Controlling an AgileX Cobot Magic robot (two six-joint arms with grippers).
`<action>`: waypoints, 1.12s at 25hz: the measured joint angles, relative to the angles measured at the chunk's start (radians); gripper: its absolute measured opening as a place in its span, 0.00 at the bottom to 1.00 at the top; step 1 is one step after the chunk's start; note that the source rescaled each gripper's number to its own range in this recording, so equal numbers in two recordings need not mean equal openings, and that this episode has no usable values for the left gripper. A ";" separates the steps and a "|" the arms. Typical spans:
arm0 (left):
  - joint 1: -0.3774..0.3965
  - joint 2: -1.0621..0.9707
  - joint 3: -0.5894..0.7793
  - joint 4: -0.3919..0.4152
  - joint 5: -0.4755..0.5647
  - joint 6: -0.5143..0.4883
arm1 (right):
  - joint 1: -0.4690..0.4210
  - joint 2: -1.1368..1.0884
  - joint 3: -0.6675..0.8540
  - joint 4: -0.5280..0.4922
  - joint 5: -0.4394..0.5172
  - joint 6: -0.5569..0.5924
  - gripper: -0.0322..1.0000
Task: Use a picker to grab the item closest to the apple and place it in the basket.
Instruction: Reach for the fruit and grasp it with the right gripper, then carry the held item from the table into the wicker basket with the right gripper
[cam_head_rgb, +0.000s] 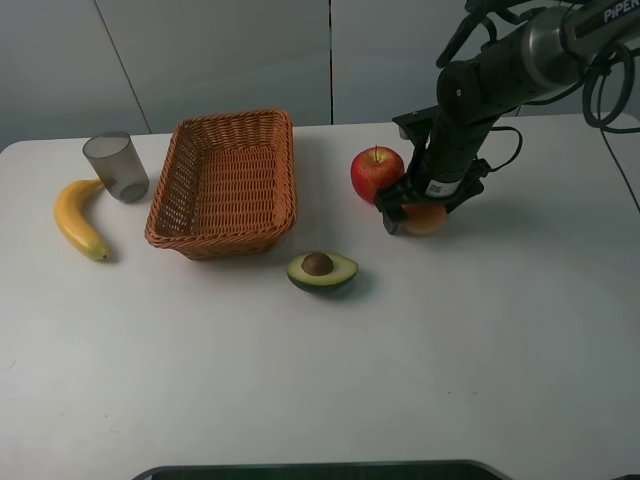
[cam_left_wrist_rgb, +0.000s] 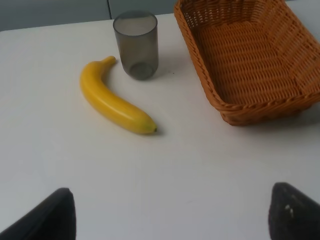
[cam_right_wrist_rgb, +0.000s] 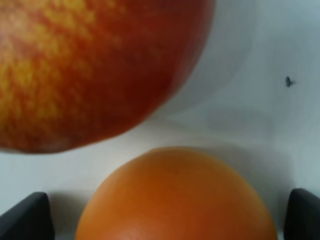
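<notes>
A red apple (cam_head_rgb: 376, 172) stands right of the wicker basket (cam_head_rgb: 166, 200). Just beside the apple lies an orange (cam_head_rgb: 428, 218), the nearest item to it. My right gripper (cam_head_rgb: 420, 208) has come down over the orange and is open, one finger on each side. In the right wrist view the orange (cam_right_wrist_rgb: 175, 200) fills the space between the dark fingertips (cam_right_wrist_rgb: 27, 217), with a gap at both sides, and the apple (cam_right_wrist_rgb: 90, 65) sits close behind it. My left gripper (cam_left_wrist_rgb: 170, 215) is open over bare table and holds nothing.
A halved avocado (cam_head_rgb: 322, 270) lies in front of the basket. A yellow banana (cam_head_rgb: 78, 215) and a grey cup (cam_head_rgb: 116, 167) sit left of the basket; banana (cam_left_wrist_rgb: 115, 102), cup (cam_left_wrist_rgb: 136, 44) and basket (cam_left_wrist_rgb: 215, 95) also appear in the left wrist view.
</notes>
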 joint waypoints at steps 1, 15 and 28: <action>0.000 0.000 0.000 0.000 0.000 0.000 | 0.000 0.000 0.000 0.000 0.000 0.000 0.63; 0.000 0.000 0.000 0.000 0.000 -0.002 | 0.000 0.000 0.000 0.000 0.000 0.000 0.04; 0.000 0.000 0.000 0.000 0.000 -0.002 | 0.000 0.000 0.000 0.000 0.002 0.002 0.04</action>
